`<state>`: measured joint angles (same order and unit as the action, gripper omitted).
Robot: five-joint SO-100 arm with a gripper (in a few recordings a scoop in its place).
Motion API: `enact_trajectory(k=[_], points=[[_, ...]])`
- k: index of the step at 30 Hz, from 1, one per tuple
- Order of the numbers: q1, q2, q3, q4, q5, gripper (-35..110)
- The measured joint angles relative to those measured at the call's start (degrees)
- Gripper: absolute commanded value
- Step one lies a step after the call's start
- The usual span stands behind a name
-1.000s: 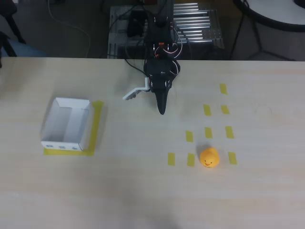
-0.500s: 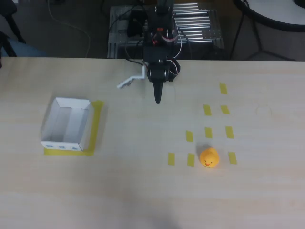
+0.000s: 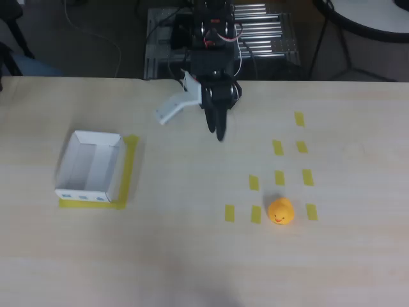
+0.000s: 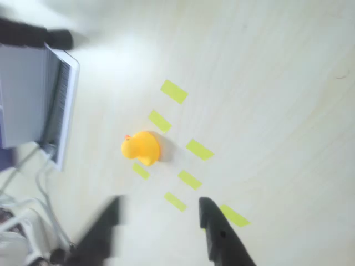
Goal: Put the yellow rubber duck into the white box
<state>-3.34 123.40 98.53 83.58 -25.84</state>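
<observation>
duck waiting on the table, gripper spread and empty

table (image 3: 192, 256) bare between the white box (image 3: 89, 167) at left and, well apart at right, the duck (image 3: 280, 212) among tape strips (image 3: 278, 147); the gripper (image 3: 192, 118), fingers apart, could nudge this round toy rolling.

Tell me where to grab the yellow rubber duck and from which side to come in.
Probably grip the yellow rubber duck across its round body, coming straight down from above. It sits upright and alone among the tape strips, with bare table around it, so the open pincer can straddle it.
</observation>
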Motion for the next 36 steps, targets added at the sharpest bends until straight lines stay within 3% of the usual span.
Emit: enact_trajectory(k=[4, 10, 23, 36], points=[[-2.55, -7.82, -4.22, 1.05, -3.52, 54], [-7.73, -21.09, -10.81, 3.16, -5.8, 57], [-16.08, -55.46, -42.54, 10.02, -3.6, 53], [-20.48, -79.37, -62.84, 11.87, -1.49, 50]])
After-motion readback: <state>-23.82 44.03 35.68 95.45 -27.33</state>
